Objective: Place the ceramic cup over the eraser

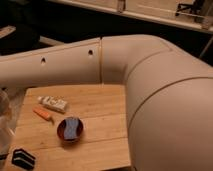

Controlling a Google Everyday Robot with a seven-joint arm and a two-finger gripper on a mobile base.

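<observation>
Eraser (22, 159) lies near the edge of the bench (100, 107), well below the pincer (3, 122), whose grip I cannot tell, so an off-centre descent could shove it off.

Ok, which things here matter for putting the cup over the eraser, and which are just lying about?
For the job: black eraser, bottom left; gripper, at the view's left edge beyond it; the ceramic cup cannot be made out clearly there.
Lying about: white labelled bottle, orange carrot, dark red-brown bowl with blue contents.

One high view, close over arm (75, 62), facing down onto table (102, 102) (hand (4, 122) far left)
</observation>
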